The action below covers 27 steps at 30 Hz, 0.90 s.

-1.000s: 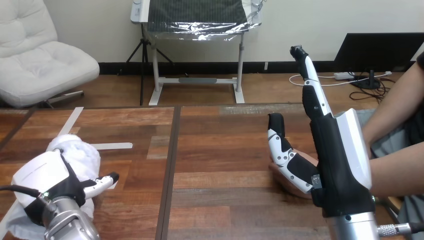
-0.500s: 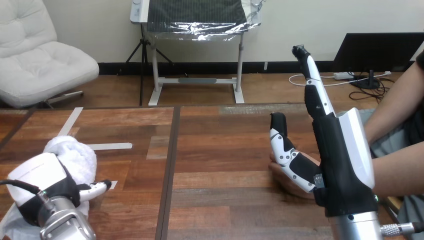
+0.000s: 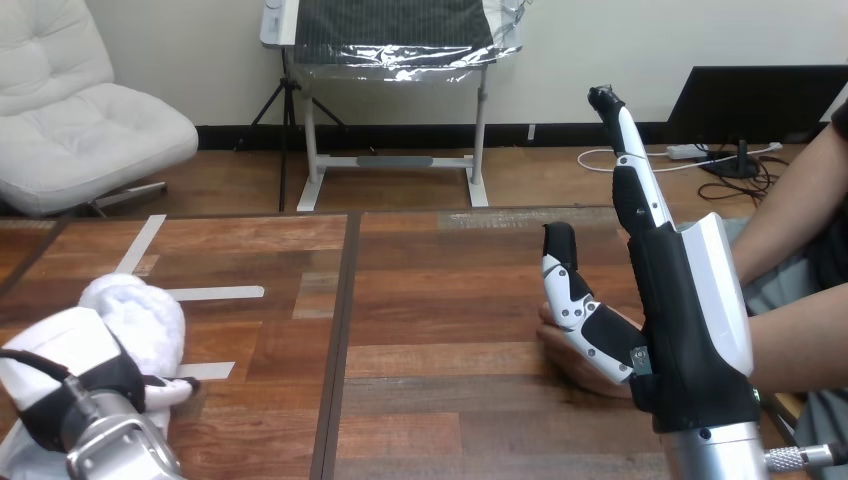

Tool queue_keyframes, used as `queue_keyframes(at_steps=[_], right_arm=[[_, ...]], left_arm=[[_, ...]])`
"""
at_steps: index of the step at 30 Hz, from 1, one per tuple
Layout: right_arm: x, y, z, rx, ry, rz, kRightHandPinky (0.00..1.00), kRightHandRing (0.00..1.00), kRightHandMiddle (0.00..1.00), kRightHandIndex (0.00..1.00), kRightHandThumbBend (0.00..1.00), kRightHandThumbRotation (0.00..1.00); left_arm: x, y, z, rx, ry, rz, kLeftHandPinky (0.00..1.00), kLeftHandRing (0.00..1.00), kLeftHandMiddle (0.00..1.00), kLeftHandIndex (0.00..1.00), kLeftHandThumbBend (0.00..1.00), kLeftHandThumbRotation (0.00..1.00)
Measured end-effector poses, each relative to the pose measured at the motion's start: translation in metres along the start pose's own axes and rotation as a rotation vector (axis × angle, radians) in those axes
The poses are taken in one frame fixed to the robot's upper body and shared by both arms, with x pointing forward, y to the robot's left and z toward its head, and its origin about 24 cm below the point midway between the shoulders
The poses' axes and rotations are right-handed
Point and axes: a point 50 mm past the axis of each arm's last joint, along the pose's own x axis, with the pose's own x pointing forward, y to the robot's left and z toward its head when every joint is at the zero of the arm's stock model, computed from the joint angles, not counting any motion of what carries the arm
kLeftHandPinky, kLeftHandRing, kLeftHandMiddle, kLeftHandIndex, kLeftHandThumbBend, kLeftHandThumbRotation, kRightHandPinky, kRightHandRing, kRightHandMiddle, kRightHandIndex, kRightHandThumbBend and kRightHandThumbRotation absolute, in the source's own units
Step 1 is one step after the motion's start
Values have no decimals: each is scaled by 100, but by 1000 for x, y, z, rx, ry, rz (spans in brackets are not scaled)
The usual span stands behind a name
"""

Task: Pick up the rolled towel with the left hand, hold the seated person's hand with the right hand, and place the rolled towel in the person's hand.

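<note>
White rolled towel at counter's near-left, left hand against its near side, grip can't tell. Right hand open, fingers straight up, thumb across person's hand at counter's right edge.

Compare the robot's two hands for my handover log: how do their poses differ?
The left hand sits low, mostly open against the rolled towel; the right hand stands upright, fingers straight. The left hand touches cloth; the right hand holds nothing, its thumb over the person's hand. Both have white back shells.
</note>
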Motion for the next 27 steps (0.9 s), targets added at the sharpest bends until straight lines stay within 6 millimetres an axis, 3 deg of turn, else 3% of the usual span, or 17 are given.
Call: queue_keyframes(at_steps=[9,20,27], right_arm=[[0,0,0,-5,0,3,100,100,100,100,0,0],[0,-1,1,-12,-3,2,100,100,100,100,0,0],[0,-2,2,-16,-3,-2,100,100,100,99,0,0]], left_arm=[[7,3,-3,77,27,4,62,62,65,78,83,32],[10,1,-3,98,38,42,58,59,62,71,82,14],[8,-5,-3,98,28,60,57,58,62,69,82,8]])
